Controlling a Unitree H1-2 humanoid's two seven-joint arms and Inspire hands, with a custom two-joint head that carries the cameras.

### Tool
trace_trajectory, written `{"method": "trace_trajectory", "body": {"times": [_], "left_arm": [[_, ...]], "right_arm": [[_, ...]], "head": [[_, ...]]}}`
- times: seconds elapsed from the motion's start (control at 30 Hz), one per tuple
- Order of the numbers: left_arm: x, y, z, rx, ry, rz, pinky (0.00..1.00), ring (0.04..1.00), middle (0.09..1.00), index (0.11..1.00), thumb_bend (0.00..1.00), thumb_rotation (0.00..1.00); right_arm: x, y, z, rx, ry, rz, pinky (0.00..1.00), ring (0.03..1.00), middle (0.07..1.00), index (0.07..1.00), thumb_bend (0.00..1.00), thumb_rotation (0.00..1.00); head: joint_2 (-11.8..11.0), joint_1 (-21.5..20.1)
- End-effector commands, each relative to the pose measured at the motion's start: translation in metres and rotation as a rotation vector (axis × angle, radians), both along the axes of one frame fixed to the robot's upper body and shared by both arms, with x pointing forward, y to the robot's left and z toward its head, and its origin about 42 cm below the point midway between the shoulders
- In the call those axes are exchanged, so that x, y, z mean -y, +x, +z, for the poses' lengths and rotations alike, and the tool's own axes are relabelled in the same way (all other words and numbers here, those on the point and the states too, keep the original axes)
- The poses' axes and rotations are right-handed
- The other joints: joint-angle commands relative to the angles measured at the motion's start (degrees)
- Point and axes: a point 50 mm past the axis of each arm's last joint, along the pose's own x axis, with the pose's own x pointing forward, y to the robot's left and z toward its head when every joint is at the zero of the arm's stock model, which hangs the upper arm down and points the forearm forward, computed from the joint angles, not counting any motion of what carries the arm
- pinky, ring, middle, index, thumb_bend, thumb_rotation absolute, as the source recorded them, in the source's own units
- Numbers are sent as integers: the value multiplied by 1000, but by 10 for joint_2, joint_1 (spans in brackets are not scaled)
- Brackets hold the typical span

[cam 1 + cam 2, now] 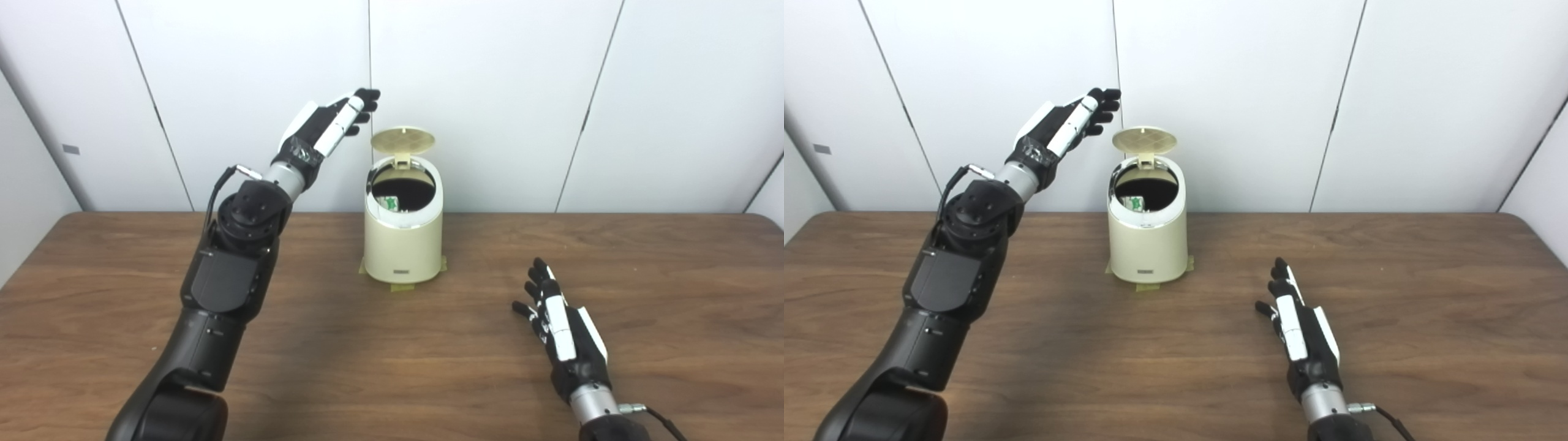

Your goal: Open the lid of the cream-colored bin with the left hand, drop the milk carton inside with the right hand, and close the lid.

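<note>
Even, bright overhead light; soft shadows under left arm [226, 288] and beside bin [403, 245] on table [643, 294]. Bin interior dark. Slight glare on bin rim. Mild softness throughout, no evident edge distortion.

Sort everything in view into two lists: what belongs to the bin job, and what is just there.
Job: cream-colored bin, its raised lid, milk carton inside, left hand, right hand.
Just there: wooden table, tape under the bin, white wall panels.

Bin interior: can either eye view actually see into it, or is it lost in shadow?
Left eye view: the bin mouth is mostly black shadow, with the milk carton showing at its left wall. Right eye view: same, carton similar in size and soft. No glare; the chrome rim is bright.
</note>
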Motion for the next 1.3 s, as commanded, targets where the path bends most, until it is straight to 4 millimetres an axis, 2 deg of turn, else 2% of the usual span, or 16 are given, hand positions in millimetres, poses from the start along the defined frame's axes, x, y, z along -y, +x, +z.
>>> {"method": "trace_trajectory", "body": {"times": [0.0,0.1,0.23,0.4,0.47,0.6,0.7,0.8,1.0,1.1,1.27], "left_arm": [[5,4,48,166,44,-15,925,906,886,860,407,1000],[9,-1,53,204,136,-11,912,893,849,847,435,1000],[14,-7,56,286,258,8,862,866,815,818,404,1000],[15,-12,54,369,379,16,873,857,808,786,394,1000],[15,-17,53,436,480,6,792,805,782,747,405,1000],[16,-22,50,514,614,-18,730,757,753,703,384,1000],[16,-24,48,531,659,-15,723,751,745,688,409,1000],[16,-25,44,555,704,-14,680,707,700,660,379,979],[17,-26,32,534,725,-31,650,686,687,656,405,1000],[18,-28,25,523,744,-45,668,697,690,667,408,1000],[18,-33,15,530,755,-67,649,671,686,677,360,1000]], "right_arm": [[-1,5,17,98,5,-5,846,957,966,1000,723,1000],[1,8,15,99,-6,-16,856,950,945,1000,708,1000],[0,10,13,91,-5,-15,862,948,927,1000,698,1000],[0,12,12,82,-8,-20,865,945,919,1000,683,1000],[0,13,11,75,1,-33,872,944,924,1000,710,1000],[0,13,10,74,-2,-41,880,949,921,1000,718,1000],[-1,14,10,77,-11,-41,882,948,916,1000,716,1000],[-1,15,11,80,-11,-41,888,941,907,1000,710,1000],[-1,15,11,87,-9,-43,908,943,900,1000,696,1000],[0,15,10,94,-59,-39,902,941,900,1000,672,1000],[4,15,7,99,-177,-56,878,922,899,1000,707,1000]], "head": [[1,0],[2,0],[-1,-2],[0,-5],[1,-6],[2,-8],[3,-9],[2,-11],[1,-12],[1,-12],[1,-12]]}}
